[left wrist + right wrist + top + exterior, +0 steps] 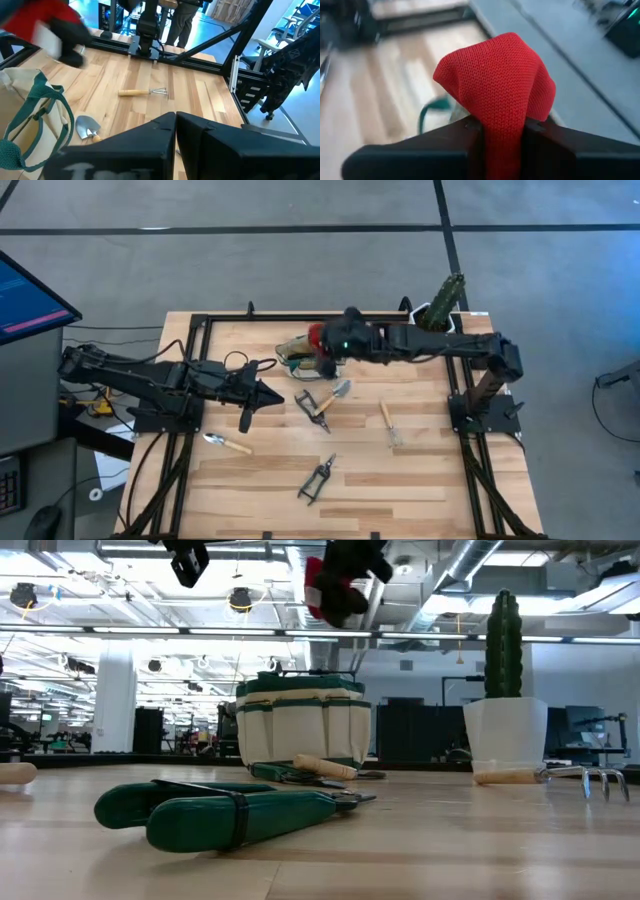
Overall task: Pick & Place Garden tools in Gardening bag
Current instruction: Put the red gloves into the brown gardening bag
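From overhead, I see my right gripper (322,352) at about 12 o'clock on the butcher-block table (420,480), clenched on a red knitted glove (317,336) directly above the gardening bag (293,350), a cream tote with green handles. I cannot see what lies inside it. Just toward 5 o'clock from the bag lie a trowel (335,393) and a dark-handled pruner (309,402), touching. A hand rake (388,422) lies toward 3 o'clock, pruning shears (317,478) near 6 o'clock, and a small wooden-handled trowel (227,443) toward 8 o'clock. The left gripper (270,396) rests at 9 o'clock, jaws pressed together on nothing. A potted cactus (444,304) stands at the 1 o'clock corner.

At table height, green-handled shears (215,811) lie nearest me. Behind them the bag (303,719) stands upright, showing side pockets and dark green trim, with the glove (333,590) hanging above it. The cactus in its white pot (505,733) stands at 3 o'clock. Beyond is an open workshop with ceiling ducts and lights.

Through the left wrist, the closed fingers (135,150) fill the foreground; past them lie the rake (142,92), the trowel blade (87,126) and the bag's green handle (35,112).

Through the right wrist, the red knit (496,95) bulges from between the clamped fingers (420,155), over blurred table and grey floor.
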You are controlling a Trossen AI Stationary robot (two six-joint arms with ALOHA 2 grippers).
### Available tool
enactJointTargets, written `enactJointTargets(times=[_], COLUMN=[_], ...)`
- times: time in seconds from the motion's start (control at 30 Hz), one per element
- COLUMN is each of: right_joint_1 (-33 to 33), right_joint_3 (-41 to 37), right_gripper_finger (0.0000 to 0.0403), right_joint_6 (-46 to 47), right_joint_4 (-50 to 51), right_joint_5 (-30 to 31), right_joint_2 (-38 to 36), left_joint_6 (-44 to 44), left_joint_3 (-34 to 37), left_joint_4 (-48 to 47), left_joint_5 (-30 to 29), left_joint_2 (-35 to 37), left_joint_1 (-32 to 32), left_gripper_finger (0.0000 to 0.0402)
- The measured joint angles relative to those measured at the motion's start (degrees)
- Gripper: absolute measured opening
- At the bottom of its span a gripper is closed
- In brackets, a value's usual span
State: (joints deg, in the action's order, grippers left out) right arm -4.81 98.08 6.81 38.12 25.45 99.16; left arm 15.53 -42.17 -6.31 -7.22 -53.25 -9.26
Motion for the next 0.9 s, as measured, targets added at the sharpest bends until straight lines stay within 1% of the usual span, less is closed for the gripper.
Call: enactJointTargets(times=[0.07, 0.27, 0.43, 0.57, 0.7, 0.83, 0.9], right_joint_1=[-1.66, -6.49, -8.45, -9.25, -9.3, -9.15, -9.62], right_joint_3=[0.22, -0.04, -0.04, 0.04, -0.09, 0.0, 0.0], right_gripper_finger=[0.0046, 0.0046, 0.0046, 0.0046, 0.0046, 0.0046, 0.0046], right_joint_6=[-1.92, -5.47, -7.44, -10.14, -12.42, -18.91, -20.77], right_joint_4=[-4.34, -9.29, -13.51, -14.97, -13.59, -12.5, -11.72], right_joint_5=[0.18, -1.33, -1.55, -1.88, -5.83, -6.86, -9.51], right_joint_2=[1.43, 7.15, 11.72, 13.52, 13.91, 13.72, 13.72], left_joint_6=[-0.02, -0.02, -0.07, -0.15, -0.22, -0.24, -0.26], left_joint_3=[0.0, -0.02, -0.04, -0.11, -0.09, -0.09, -0.09], left_joint_4=[0.02, -0.04, -0.07, 0.0, -0.08, -0.02, -0.24], left_joint_5=[0.01, 0.01, 0.0, -0.01, -0.01, -0.21, -0.49], left_joint_2=[0.0, 0.13, 0.62, 1.1, 1.31, 1.57, 1.55], left_joint_1=[0.0, 0.0, 0.0, 0.0, 0.0, 0.0, 0.0], left_gripper_finger=[0.0002, 0.0002, 0.0002, 0.0002, 0.0002, 0.0002, 0.0002])
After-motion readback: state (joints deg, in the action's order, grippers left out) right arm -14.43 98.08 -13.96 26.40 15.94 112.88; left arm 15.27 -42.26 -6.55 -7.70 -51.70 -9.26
